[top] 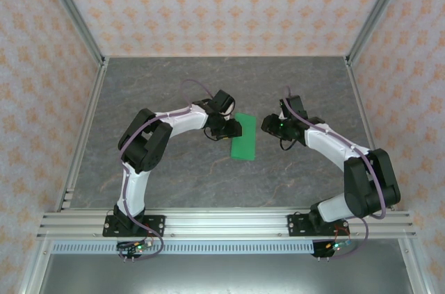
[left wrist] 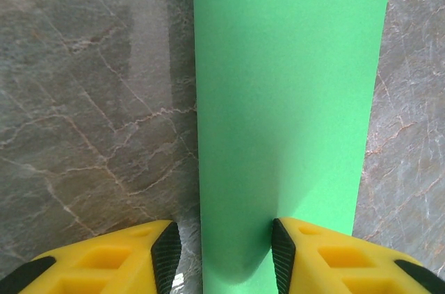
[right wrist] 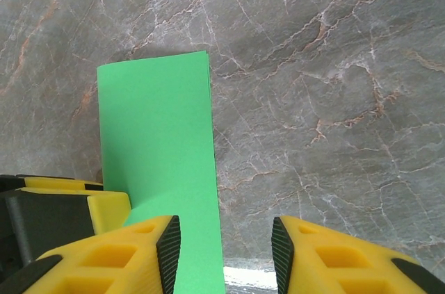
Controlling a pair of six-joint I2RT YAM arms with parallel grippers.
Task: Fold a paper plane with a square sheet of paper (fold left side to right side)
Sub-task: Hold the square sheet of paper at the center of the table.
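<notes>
1. A grey marbled table [top: 174,176] stands inside walls [top: 208,2] papered with an orange motif; the sheet of paper [top: 244,136] lies near the table's middle as a narrow green strip; I judge the left-to-right fold is already laid over and the crease now wants setting.
2. My left gripper [top: 228,129] sits at the paper's left long edge, jaws partly spread and pinching nothing; one finger [left wrist: 167,256] stands off the paper over the stone, the other [left wrist: 281,256] over the green.
3. My right gripper [top: 270,127] hangs just beside the paper's right long edge, jaws likewise apart and empty.
4. To do this well, I would pin the paper's right edge with my right gripper first, so the layers cannot shear; then press on the paper's left edge and slide along its length, not across it; the pressure should be light, since thin paper probably skids on smooth stone.
5. My left wrist view shows a rounded shadow on the paper between the fingers, too small to read from the top view; my right wrist view shows the paper's far end cut square and its right edge straight, with my left gripper's yellow finger [right wrist: 69,203] on the paper's left side; the top view shows both arms bracketing the paper.
</notes>
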